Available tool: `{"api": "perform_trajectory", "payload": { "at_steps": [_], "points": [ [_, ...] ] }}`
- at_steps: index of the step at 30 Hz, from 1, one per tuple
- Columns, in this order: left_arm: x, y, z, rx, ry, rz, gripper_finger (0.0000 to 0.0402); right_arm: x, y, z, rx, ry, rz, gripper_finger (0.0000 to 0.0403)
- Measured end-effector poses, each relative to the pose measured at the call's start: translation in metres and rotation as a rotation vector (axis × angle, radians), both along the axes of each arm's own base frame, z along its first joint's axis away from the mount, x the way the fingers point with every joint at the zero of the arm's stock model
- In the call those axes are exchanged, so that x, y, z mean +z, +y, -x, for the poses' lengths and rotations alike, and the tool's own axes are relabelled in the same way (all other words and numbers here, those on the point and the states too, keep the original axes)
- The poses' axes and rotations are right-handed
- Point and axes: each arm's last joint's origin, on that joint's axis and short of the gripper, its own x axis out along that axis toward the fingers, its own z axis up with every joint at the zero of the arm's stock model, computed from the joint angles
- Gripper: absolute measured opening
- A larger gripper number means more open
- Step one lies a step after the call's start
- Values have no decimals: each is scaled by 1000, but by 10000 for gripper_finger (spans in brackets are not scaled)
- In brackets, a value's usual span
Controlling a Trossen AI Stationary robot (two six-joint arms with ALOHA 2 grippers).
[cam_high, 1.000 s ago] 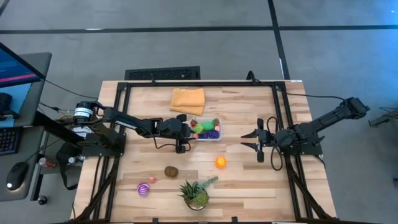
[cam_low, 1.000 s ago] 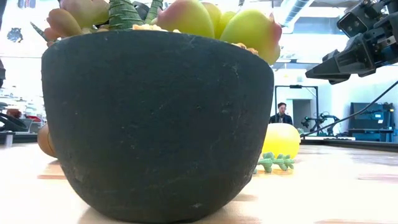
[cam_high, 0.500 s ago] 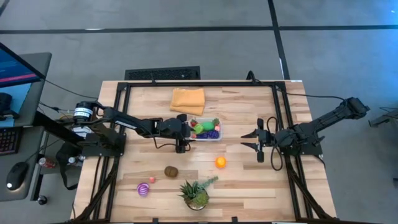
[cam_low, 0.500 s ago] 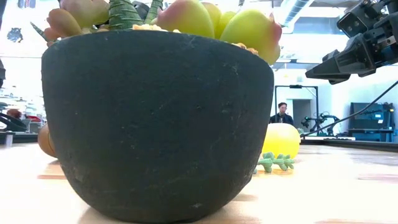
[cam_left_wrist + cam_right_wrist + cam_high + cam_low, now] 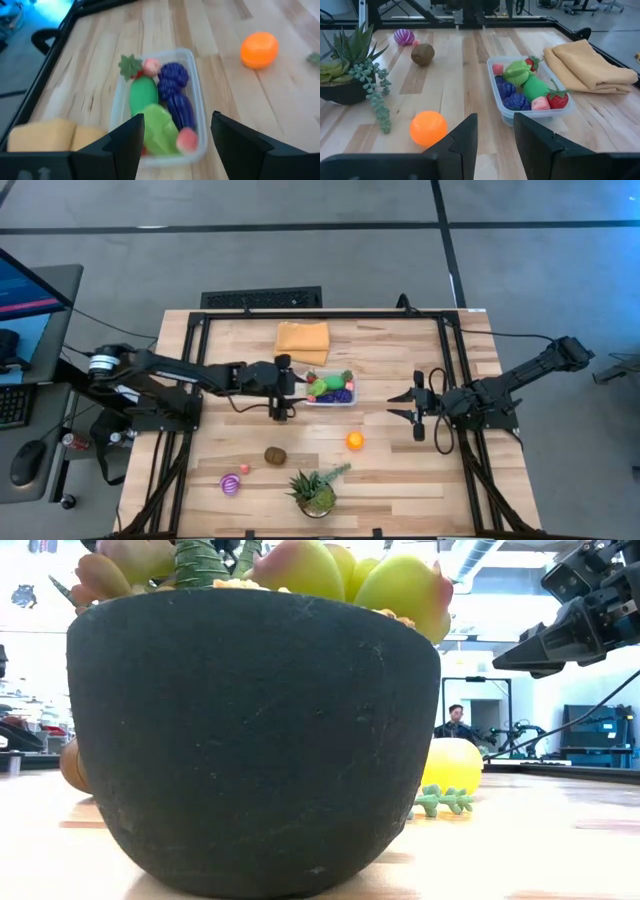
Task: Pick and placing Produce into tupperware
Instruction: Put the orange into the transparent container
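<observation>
The clear tupperware (image 5: 331, 391) sits mid-table with green, purple, red and pink produce inside; the left wrist view shows it as the tupperware (image 5: 199, 107) just beyond my fingers. My left gripper (image 5: 296, 386) (image 5: 177, 145) hovers open at its left end, touching nothing. My right gripper (image 5: 395, 405) (image 5: 495, 145) waits open to the right of the tub, raised above the table (image 5: 530, 648). Loose on the wood lie an orange fruit (image 5: 355, 441) (image 5: 428, 127), a brown fruit (image 5: 275, 455), a striped pink-purple piece (image 5: 231, 484) and a tiny pink piece (image 5: 245, 469).
A folded mustard-yellow cloth (image 5: 302, 342) lies just beyond the tub toward the far edge. A spiky potted plant (image 5: 316, 492) stands near the near edge, and its dark pot (image 5: 250, 740) fills the low view. A black frame (image 5: 445, 370) borders the table. A person (image 5: 454, 723) stands far behind.
My left gripper has drawn back a little from the tub toward the table's left, with the arm's elbow drawing back. The tub and its produce stay where they were. The right arm has kept still.
</observation>
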Motion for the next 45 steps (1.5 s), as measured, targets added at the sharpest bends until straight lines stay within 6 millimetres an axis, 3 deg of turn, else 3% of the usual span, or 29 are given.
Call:
{"api": "perform_trajectory", "payload": {
  "at_steps": [8,13,25,31,45],
  "points": [
    [28,-24,39,16,51,37,220,-3,2,-2,-12,18,-131,118],
    [29,-41,54,19,45,49,220,-5,7,-10,35,12,-231,133],
    [24,-64,64,57,80,56,220,-28,23,-37,46,30,-295,300],
    [21,-74,70,80,97,56,220,-45,28,-47,42,55,-284,348],
    [18,-93,84,180,80,-10,220,-70,49,-80,111,68,-251,357]
  ]
}}
